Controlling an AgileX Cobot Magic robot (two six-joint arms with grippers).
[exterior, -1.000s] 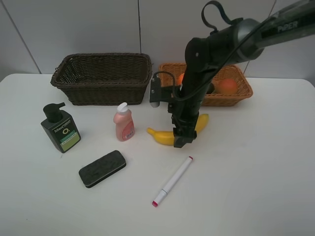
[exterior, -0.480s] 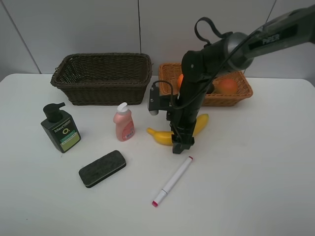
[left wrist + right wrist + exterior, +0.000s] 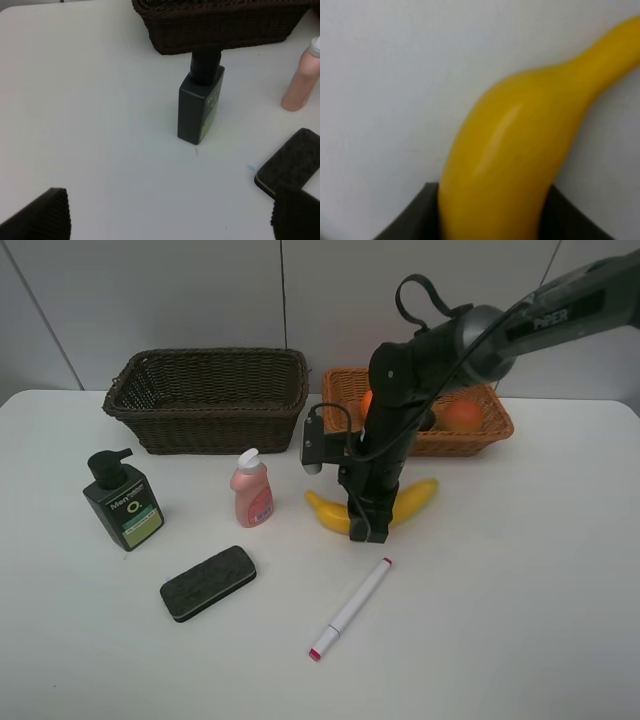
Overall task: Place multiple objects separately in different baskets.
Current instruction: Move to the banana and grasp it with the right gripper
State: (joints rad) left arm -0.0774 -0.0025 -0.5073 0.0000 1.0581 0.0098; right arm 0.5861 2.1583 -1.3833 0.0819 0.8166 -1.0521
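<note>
My right gripper [image 3: 362, 525] reaches down in front of the light basket [image 3: 495, 428] and is shut on the middle of the yellow banana [image 3: 420, 494]. In the right wrist view the banana [image 3: 520, 145] fills the gap between both fingers. An orange [image 3: 462, 416] lies in the light basket, and a second round fruit [image 3: 367, 400] shows partly behind the arm. The dark brown basket [image 3: 210, 356] stands at the back left. My left gripper [image 3: 170, 220] is open over bare table, near the pump bottle [image 3: 200, 107] and eraser [image 3: 295, 167].
On the table in front of the dark basket stand the green pump bottle [image 3: 124, 502] and the pink bottle [image 3: 251, 490]. The black eraser [image 3: 208, 582] and the pink-tipped marker [image 3: 351, 608] lie nearer the front edge.
The right gripper's fingers have closed on the banana. The banana has shifted a little to the right and turned. The left gripper has stayed open and still.
</note>
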